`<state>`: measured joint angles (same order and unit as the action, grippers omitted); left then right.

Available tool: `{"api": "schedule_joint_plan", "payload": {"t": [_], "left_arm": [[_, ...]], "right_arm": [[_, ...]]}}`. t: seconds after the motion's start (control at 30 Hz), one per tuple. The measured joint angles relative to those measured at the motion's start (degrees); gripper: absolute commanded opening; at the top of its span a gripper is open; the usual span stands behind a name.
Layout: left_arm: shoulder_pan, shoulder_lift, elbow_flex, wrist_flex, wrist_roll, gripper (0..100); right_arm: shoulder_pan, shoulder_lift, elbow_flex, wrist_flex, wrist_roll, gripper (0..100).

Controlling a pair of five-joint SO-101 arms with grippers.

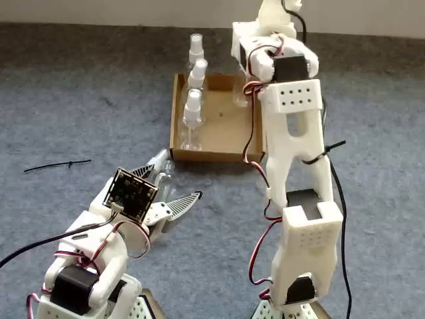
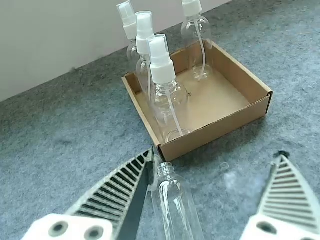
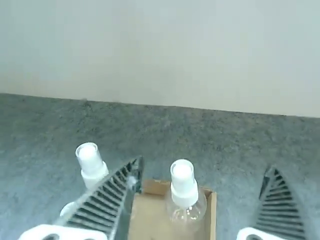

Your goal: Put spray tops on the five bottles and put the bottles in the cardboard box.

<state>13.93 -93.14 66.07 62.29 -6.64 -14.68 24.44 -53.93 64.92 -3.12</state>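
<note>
A cardboard box (image 1: 219,157) (image 2: 220,127) sits mid-table on grey carpet. Capped clear bottles stand along its left side: one (image 1: 192,118) (image 2: 164,82) near the front, one (image 1: 197,74) (image 2: 145,37) behind it. A third (image 1: 196,48) (image 2: 126,20) stands at the far-left corner; I cannot tell if it is inside. Another capped bottle (image 2: 195,22) (image 3: 184,195) stands at the far right of the box, below my open right gripper (image 3: 202,167). A capless bottle (image 1: 161,165) (image 2: 172,200) lies before the box's front-left corner, between the fingers of my open left gripper (image 1: 178,176) (image 2: 216,156).
The right arm (image 1: 292,106) stretches along the box's right side and covers that edge. A black cable tie (image 1: 56,165) lies on the carpet at the left. A pale wall (image 3: 160,50) rises behind the table's far edge.
</note>
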Motion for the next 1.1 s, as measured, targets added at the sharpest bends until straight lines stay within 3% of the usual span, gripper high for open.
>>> {"api": "schedule_joint_plan", "payload": {"t": [0.17, 0.3, 0.43, 0.63, 0.87, 1.1], "left_arm": [[-5.8, 0.2, -0.6, 0.0, 0.0, 33], [-14.9, 0.5, -6.5, 0.0, 0.0, 33], [-24.4, 0.5, -13.9, 2.8, -0.5, 33], [-34.5, 11.0, -24.5, 9.2, -7.6, 33], [-51.1, 38.9, -38.5, 9.4, -12.7, 33], [-57.3, 64.9, -51.8, 9.5, -16.1, 33]], "right_arm": [[-1.6, 0.0, -12.7, 18.5, 0.0, 30.7], [-4.9, -0.9, -25.4, 32.7, 0.0, 28.3], [-8.2, -3.2, -31.8, 35.1, 0.0, 19.6], [-17.1, -4.5, -18.9, 35.2, 0.0, 18.6], [-30.3, -8.1, 2.1, 35.2, -5.8, 18.6], [-31.4, -9.6, 16.2, 35.2, -8.5, 18.5]]}}
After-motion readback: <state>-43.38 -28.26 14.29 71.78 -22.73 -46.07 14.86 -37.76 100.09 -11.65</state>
